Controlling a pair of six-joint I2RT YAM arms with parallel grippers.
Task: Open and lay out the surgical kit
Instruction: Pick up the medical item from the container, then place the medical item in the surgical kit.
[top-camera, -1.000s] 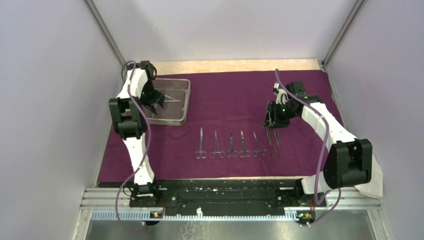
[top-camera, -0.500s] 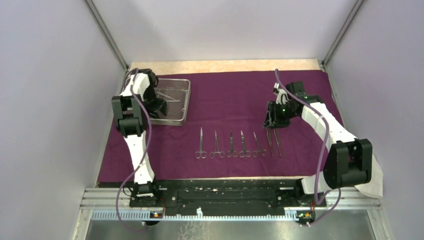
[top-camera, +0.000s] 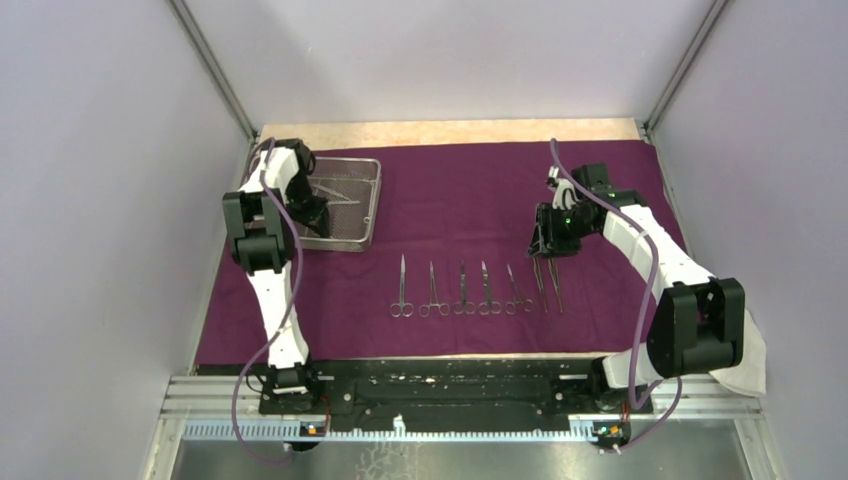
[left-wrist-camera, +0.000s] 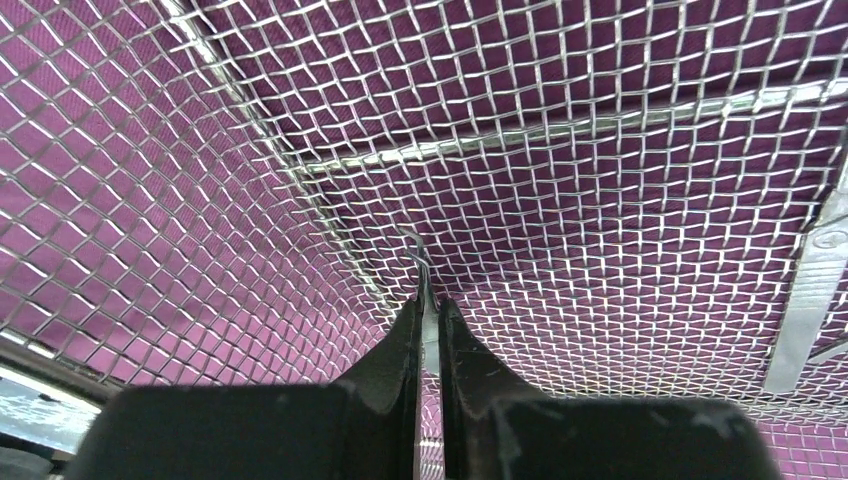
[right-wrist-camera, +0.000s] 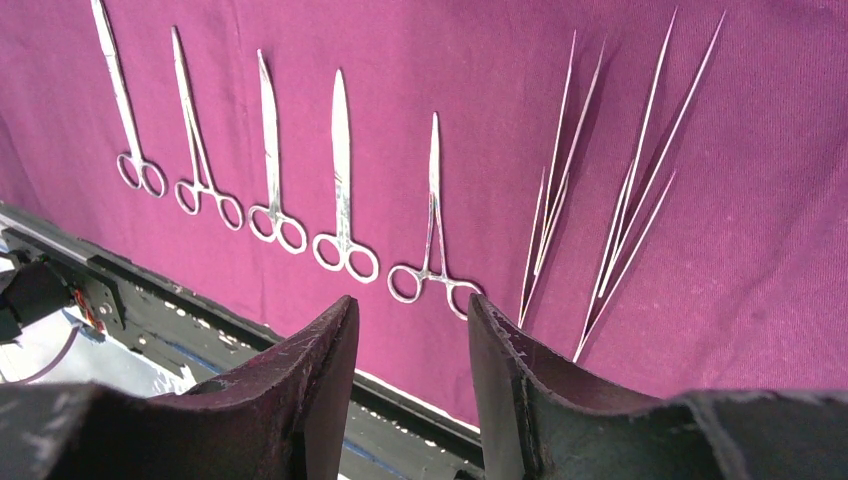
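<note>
Left fingers (left-wrist-camera: 398, 352) have closed inside the mesh tray (top-camera: 366, 207), pinching a slim instrument (left-wrist-camera: 423, 278); right fingers (right-wrist-camera: 312, 382) spread, empty.

Your rectangular silver wire-mesh tray (top-camera: 345, 243) sat on the dark purple cloth wrap (top-camera: 470, 190); slim steel instruments (top-camera: 343, 196) lay inside it, a row of steel scissors and tweezers (top-camera: 462, 290) to its near right.

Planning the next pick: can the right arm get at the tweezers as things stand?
Probably yes. The right gripper hangs open close by the tweezers, which lie bare on the cloth with nothing over them. The nearest scissors lie apart to one side.
</note>
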